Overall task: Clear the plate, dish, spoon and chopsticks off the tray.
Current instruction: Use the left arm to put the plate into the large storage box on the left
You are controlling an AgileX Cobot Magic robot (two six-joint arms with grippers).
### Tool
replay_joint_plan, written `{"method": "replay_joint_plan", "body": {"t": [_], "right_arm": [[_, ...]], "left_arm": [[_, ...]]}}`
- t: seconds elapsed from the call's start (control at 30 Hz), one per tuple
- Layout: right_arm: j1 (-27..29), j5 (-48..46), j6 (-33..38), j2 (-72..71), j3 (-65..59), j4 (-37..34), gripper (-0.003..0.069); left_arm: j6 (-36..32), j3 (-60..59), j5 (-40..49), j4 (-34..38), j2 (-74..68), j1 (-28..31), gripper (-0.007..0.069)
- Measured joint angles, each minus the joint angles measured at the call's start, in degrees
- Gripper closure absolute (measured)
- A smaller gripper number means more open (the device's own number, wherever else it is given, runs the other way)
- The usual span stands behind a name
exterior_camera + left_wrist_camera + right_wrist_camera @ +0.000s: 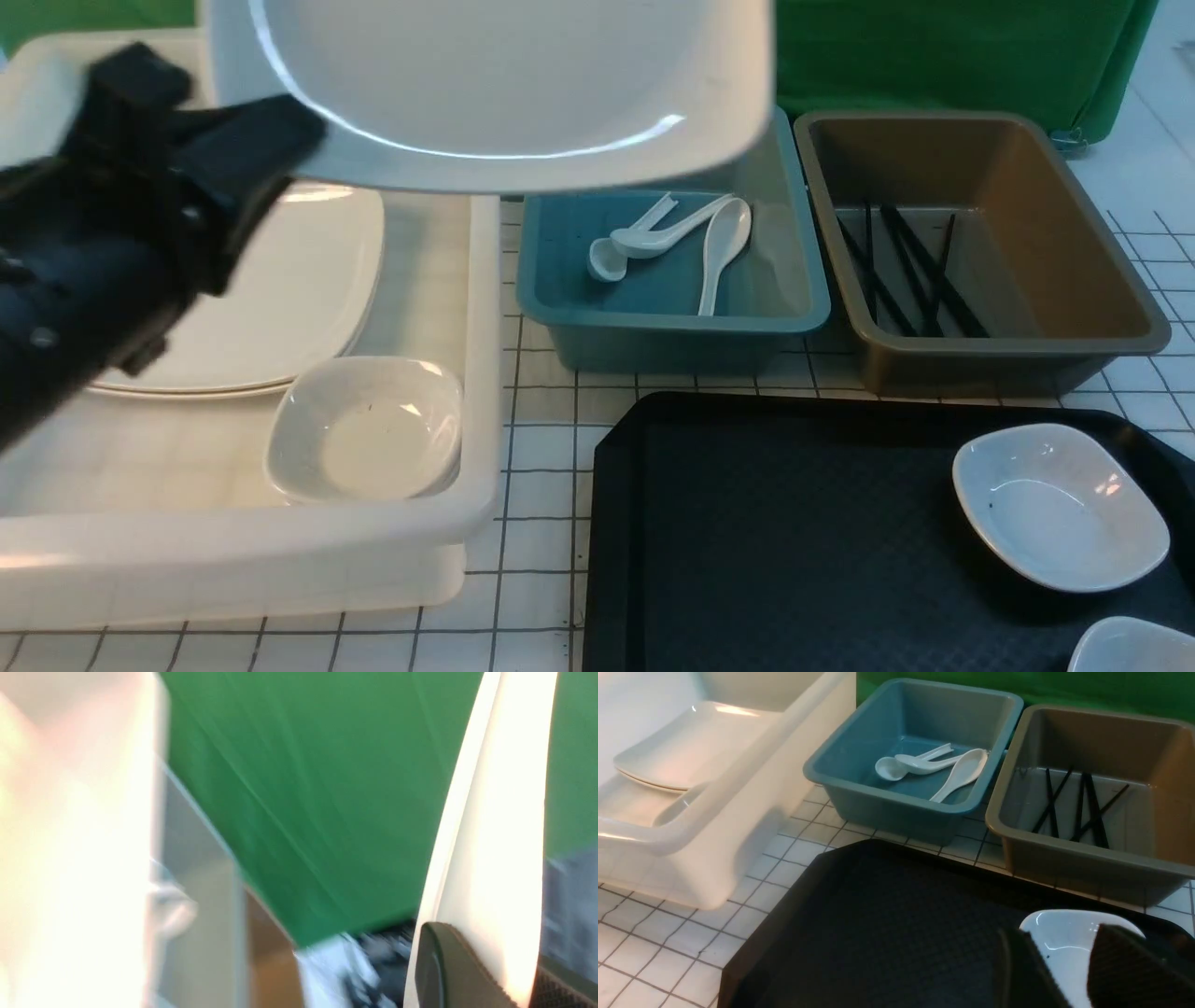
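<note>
- The left gripper [299, 140] pinched the rim of the plate [495, 84], with one ribbed pad [448, 970] pressed flat against the white edge.
- The plate hung in the air, off the tray [747, 523], beyond its far-left corner and well above it.
- The right gripper [1066, 942] stood with its fingers spread and nothing between them, above the tray's right part.
- A small dish [1060, 504] lay on the tray near its right edge.
- A second dish [1134, 649] sat at the tray's near-right corner, cut off by the frame.
- The white bin [481, 373] stood just left of the tray and held flat plates and a dish.
- Beyond the tray's far edge, the teal bin [672, 322] held three spoons [724, 247].
- To the right of it, also beyond that edge, the brown bin [1008, 350] held the chopsticks [910, 271].
</note>
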State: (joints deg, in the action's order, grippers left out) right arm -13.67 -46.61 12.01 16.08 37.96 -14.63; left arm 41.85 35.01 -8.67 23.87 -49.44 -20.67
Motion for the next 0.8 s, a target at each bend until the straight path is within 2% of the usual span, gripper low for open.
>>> {"method": "replay_joint_plan", "body": {"t": [0.07, 0.1, 0.13, 0.2, 0.3, 0.4, 0.53, 0.67, 0.8], "right_arm": [[0.0, 0.0, 0.0, 0.0, 0.0, 0.0, 0.0421], [0.0, 0.0, 0.0, 0.0, 0.0, 0.0, 0.0421], [0.0, 0.0, 0.0, 0.0, 0.0, 0.0, 0.0421], [0.0, 0.0, 0.0, 0.0, 0.0, 0.0, 0.0421], [0.0, 0.0, 0.0, 0.0, 0.0, 0.0, 0.0421], [0.0, 0.0, 0.0, 0.0, 0.0, 0.0, 0.0421], [0.0, 0.0, 0.0, 0.0, 0.0, 0.0, 0.0421], [0.0, 0.0, 0.0, 0.0, 0.0, 0.0, 0.0421], [0.0, 0.0, 0.0, 0.0, 0.0, 0.0, 0.0421]], "left_arm": [[-0.2, 0.0, 5.8, -2.1, 1.6, 5.9, 0.061], [-0.2, 0.0, 7.1, -2.3, 1.7, 6.5, 0.061], [-0.6, 0.0, 11.9, -3.5, 2.2, 11.2, 0.061], [-1.7, -0.1, 16.5, -4.2, 2.3, 16.4, 0.061], [-3.8, -0.1, 19.9, -4.6, 2.3, 21.7, 0.0608], [-4.9, -0.1, 20.3, -4.7, 2.3, 24.6, 0.0608], [-6.4, -0.1, 19.9, -4.7, 0.8, 31.5, 0.0609], [-7.9, 1.0, 20.6, -4.8, -5.4, 36.6, 0.061], [-13.7, 7.2, 25.8, -4.8, -13.5, 38.0, 0.0608]]}}
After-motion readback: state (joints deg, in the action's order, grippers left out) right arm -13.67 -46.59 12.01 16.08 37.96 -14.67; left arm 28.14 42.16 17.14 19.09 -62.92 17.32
